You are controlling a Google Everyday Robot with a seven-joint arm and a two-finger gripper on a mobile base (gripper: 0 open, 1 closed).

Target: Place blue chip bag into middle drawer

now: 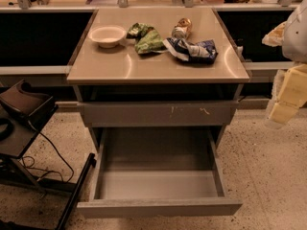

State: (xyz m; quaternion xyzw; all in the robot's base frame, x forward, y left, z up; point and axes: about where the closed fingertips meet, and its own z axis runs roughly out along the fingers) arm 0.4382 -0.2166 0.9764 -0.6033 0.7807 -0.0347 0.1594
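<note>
The blue chip bag [193, 50] lies crumpled on the right side of the tan counter top [144, 66], dark blue with white patches. The middle drawer [158, 208] is pulled out wide below the counter, with a plain grey front and nothing inside. My gripper [283, 104] is a cream-coloured shape at the right edge of the view. It hangs beside the cabinet, above counter height, to the right of the bag and apart from it. It holds nothing that I can see.
A white bowl [107, 35], a green chip bag [146, 38] and a gold-and-silver can [182, 28] sit on the counter left of and behind the blue bag. A shut drawer front with pale scratches [158, 113] is above the open drawer. A black cart [24, 123] stands at the left.
</note>
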